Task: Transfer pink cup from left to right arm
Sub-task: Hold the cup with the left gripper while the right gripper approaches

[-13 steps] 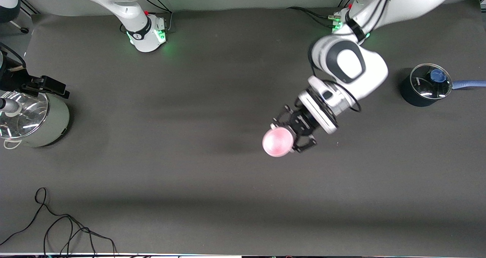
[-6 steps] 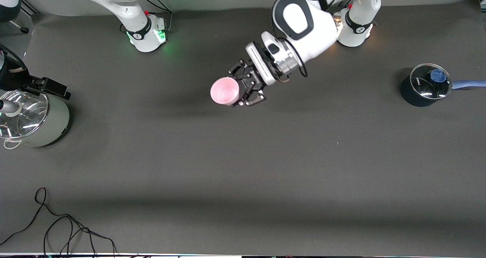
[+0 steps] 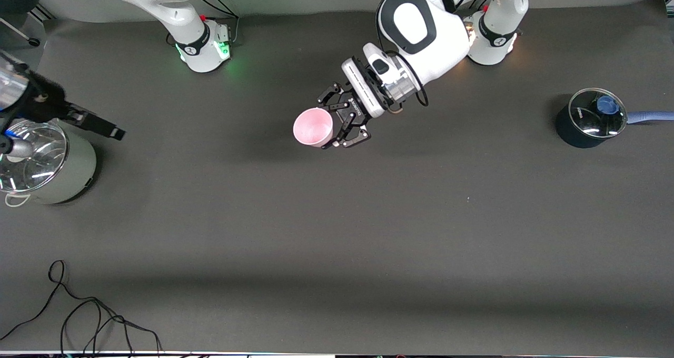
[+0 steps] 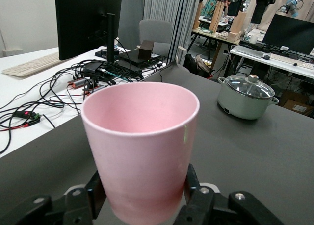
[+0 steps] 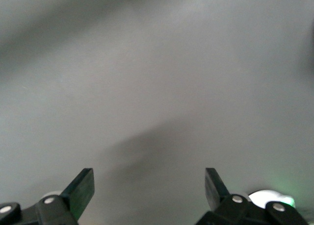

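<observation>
The pink cup [image 3: 313,128] hangs upright over the middle of the table, held low on its sides by my left gripper [image 3: 325,125], the black openwork claw, which is shut on it. The left wrist view shows the cup [image 4: 142,141] filling the middle, with a black finger [image 4: 95,193] pressed against each side of its base. My right gripper [image 3: 105,129] hangs over the table at the right arm's end, just beside the pale green pot [image 3: 50,168]. In the right wrist view the right gripper [image 5: 148,186] stands open, with only bare mat between its fingers.
The pale green pot with a glass lid also shows in the left wrist view [image 4: 247,98]. A dark pot [image 3: 587,120] with a glass lid and blue handle stands at the left arm's end. A loose black cable [image 3: 79,316] lies near the front edge.
The left arm carried the cup away from the front camera and toward the right arm's end, then almost stopped. The right gripper has swung out from above the green pot toward the middle.
</observation>
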Motion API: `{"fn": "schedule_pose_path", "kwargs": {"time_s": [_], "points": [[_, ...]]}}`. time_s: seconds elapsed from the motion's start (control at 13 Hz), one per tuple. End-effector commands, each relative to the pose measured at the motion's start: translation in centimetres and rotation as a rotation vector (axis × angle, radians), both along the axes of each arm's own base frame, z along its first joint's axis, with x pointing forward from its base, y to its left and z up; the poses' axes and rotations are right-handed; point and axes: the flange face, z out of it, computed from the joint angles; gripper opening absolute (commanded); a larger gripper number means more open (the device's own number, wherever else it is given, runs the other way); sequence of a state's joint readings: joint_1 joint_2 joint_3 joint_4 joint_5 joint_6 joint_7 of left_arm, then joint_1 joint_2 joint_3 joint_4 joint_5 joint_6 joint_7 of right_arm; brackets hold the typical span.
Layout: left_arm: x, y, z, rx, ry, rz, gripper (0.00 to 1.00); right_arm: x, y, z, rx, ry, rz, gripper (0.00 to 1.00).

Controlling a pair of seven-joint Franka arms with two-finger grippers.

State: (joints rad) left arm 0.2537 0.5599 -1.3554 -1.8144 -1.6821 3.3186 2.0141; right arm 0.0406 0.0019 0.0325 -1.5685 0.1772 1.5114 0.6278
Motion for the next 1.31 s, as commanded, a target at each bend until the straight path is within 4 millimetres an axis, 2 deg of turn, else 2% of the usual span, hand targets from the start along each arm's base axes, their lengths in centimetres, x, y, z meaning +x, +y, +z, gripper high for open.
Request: {"fn": "schedule_pose_path", "kwargs": {"time_s": [0.0,0.15,0.38,0.62,0.92,1.23], "points": [[0.0,0.4,0.9,-0.002,-0.002,0.027,0.1,0.7,4.5,2.0,0.047,0.015,-0.176,1.0],[0.1,0.5,0.9,-0.001,-0.001,0.029,0.1,1.2,8.5,2.6,0.043,0.032,-0.283,1.0],[0.3,0.6,1.0,-0.005,-0.002,0.033,0.11,2.0,15.2,1.9,0.041,0.056,-0.44,0.98],[0.3,0.6,1.0,-0.006,0.001,0.033,0.11,2.5,19.7,1.3,0.061,0.053,-0.528,0.98],[0.4,0.6,0.9,-0.005,0.002,0.036,0.11,-0.2,29.1,1.2,0.082,0.058,-0.538,0.98],[0.5,0.8,0.8,-0.006,0.005,0.04,0.11,-2.1,34.3,0.2,0.086,0.058,-0.459,0.98]]}}
